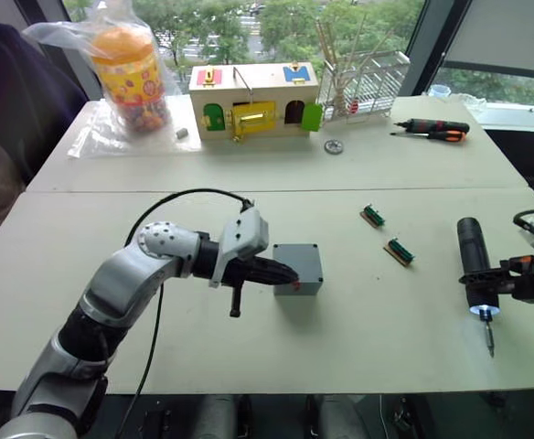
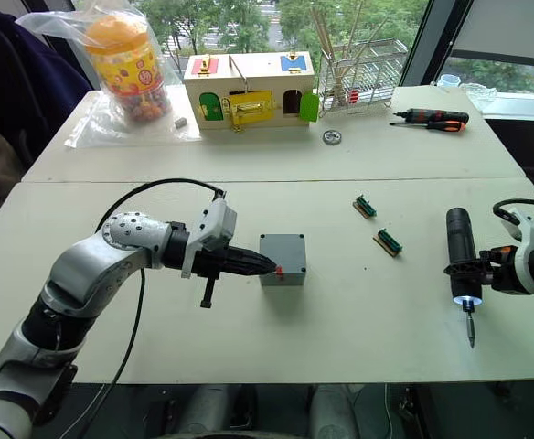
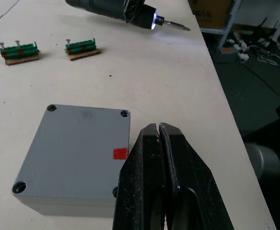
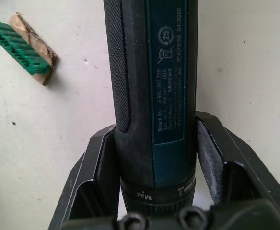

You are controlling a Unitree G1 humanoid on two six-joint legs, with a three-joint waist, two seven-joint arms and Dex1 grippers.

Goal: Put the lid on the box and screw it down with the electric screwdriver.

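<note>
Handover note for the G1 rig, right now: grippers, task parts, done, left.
Left gripper: shut, empty, tips at the box's red-marked side.
Right gripper: shut on the electric screwdriver, lifted off the table, tip light on, bit pointing toward the robot, well to the right of the box.
Lid: already seated on the box; four corner holes visible, whether screws are in them cannot be told.
Left: bring the screwdriver over and drive the corners.

Right wrist view cuts the electric screwdriver [image 4: 152,91] at both ends, hiding its bit; the box [image 3: 75,155] corner sits behind closed left fingers [image 3: 149,182].
</note>
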